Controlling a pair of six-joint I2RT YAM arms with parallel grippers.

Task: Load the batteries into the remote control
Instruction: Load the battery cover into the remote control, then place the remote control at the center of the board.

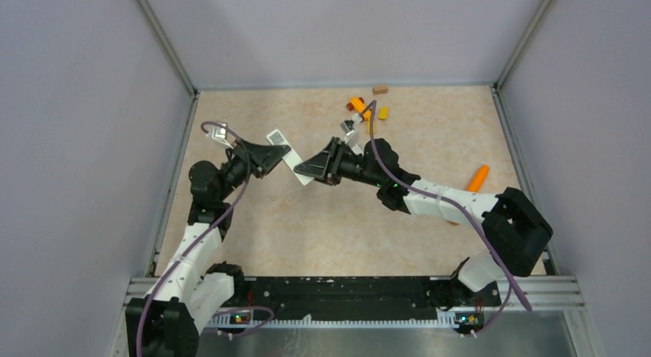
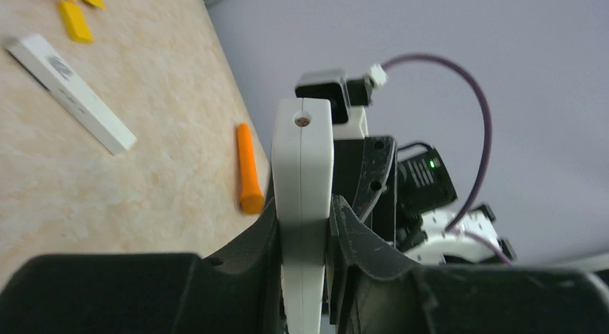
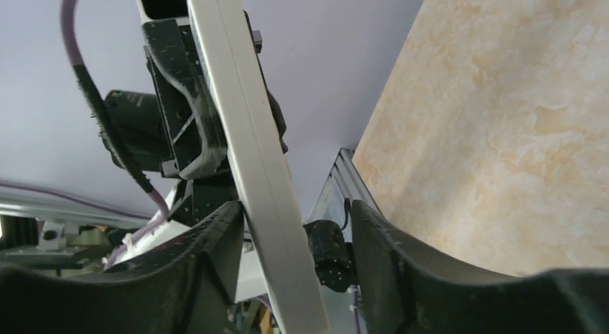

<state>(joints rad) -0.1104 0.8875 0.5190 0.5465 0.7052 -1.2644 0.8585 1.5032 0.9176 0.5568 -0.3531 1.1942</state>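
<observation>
We see the beige table [image 1: 307, 234] with the two arms reaching in from its near edge. Their claws meet a little behind the middle of the table.

The left gripper [image 1: 284, 156] is closed on the remote control [image 1: 302, 174]. In the left wrist view both dark fingers [image 2: 352, 230] press on the flat sides of the white bar. We look at its narrow edge there, with a seam along it and a small round hole near the far end. The bar runs slanted through this claw and comes out on both sides of it.

The right gripper [image 3: 294, 212] stands around the lower part of the same remote control, and its jaws are parted. One finger [image 3: 215, 237] is just beside the bar; we cannot tell whether it touches. The other finger [image 3: 377, 237] is clearly apart from the bar, with a gap between.

A white bar with a grey label [image 2: 68, 93] lies flat on the table, apart from both claws. An orange carrot-shaped piece [image 1: 478, 177] lies near the right edge. Near the back wall are an orange piece [image 1: 357, 104], a yellow block [image 1: 382, 112] and a brown block [image 1: 380, 89].
</observation>
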